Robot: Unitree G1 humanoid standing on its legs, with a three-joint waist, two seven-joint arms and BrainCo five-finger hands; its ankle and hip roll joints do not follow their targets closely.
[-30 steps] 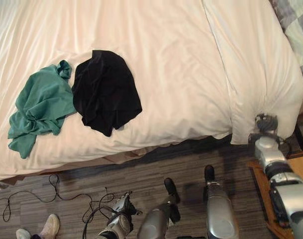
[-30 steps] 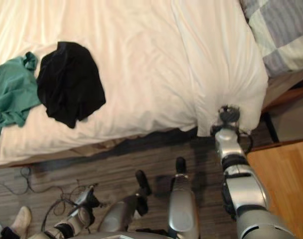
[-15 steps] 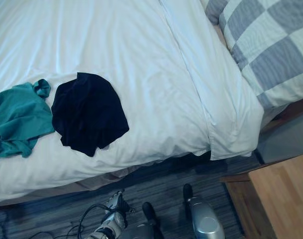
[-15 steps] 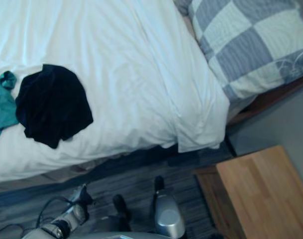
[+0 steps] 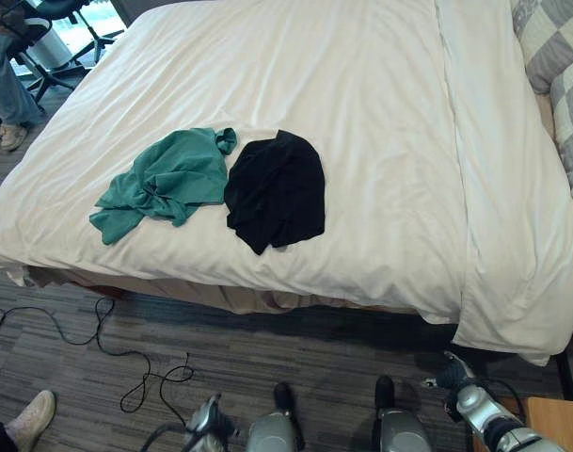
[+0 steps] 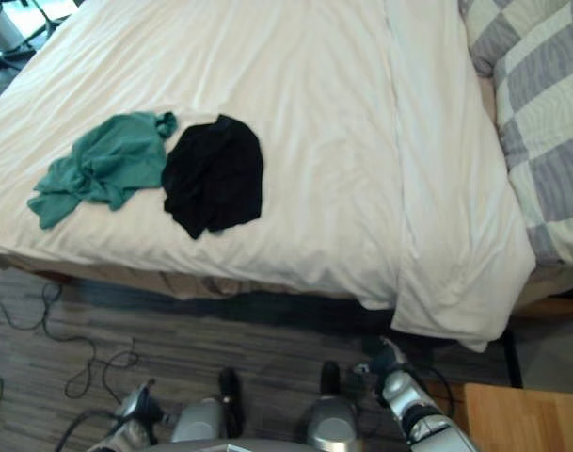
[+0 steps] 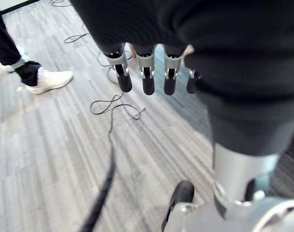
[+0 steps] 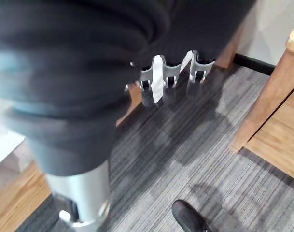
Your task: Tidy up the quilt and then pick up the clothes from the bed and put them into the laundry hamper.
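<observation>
1. Quilt: white matt cloth, smooth with fine creases.
2. Green garment: soft matt cloth, crumpled.
3. Black garment: matt cloth, gently rumpled.
4. Pillow: checked grey-and-white woven cloth.
5. Floor: grey striped carpet, matt and slightly rough.
6. Nightstand: smooth light wood.
7. Left hand: silver metal fingers, dark matt tips.
</observation>
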